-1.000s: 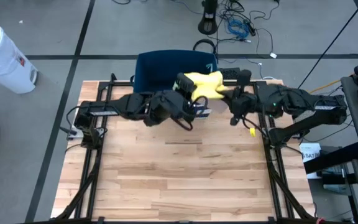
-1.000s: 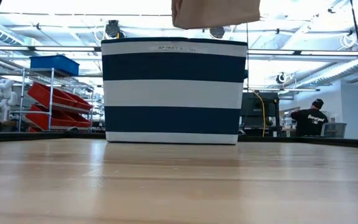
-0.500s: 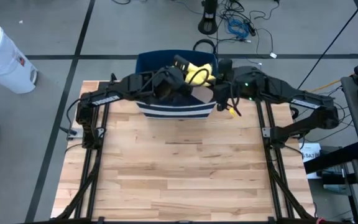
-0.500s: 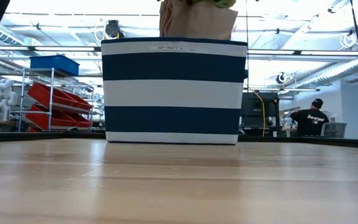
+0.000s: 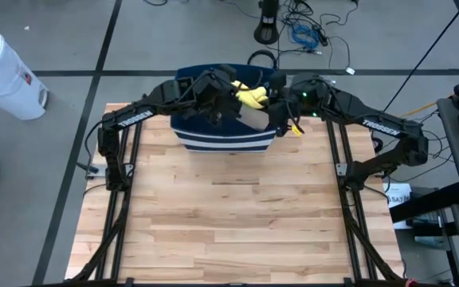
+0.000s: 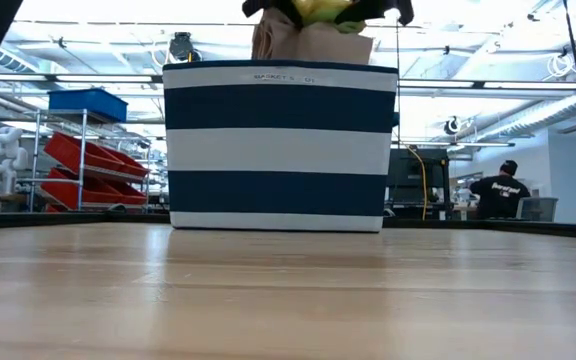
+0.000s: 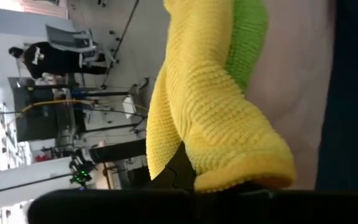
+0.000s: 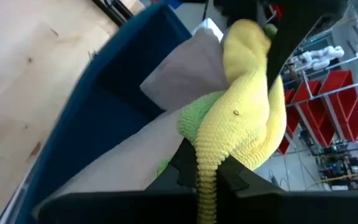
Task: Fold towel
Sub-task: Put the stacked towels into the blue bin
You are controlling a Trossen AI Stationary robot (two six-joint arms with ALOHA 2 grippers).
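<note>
At the far edge of the wooden table stands a navy-and-white striped basket, and both dark arms reach over its open top. Between them hangs a yellow towel, bunched up, with a patch of green cloth folded against it. The left gripper comes in from the left side and is clamped on one end of the yellow towel; from its wrist camera the towel drapes right past the fingers, thick and knobbly. The right gripper comes in from the other side, pinching the towel too, with a narrow strip of yellow running down between its two dark fingers. Beneath the towel, partly inside the basket, hangs a pale beige cloth. From table height only the top of the bundle shows above the basket's rim. Off the table, a white bin stands on the floor to the left, and a person in dark clothes is far back in the room.
</note>
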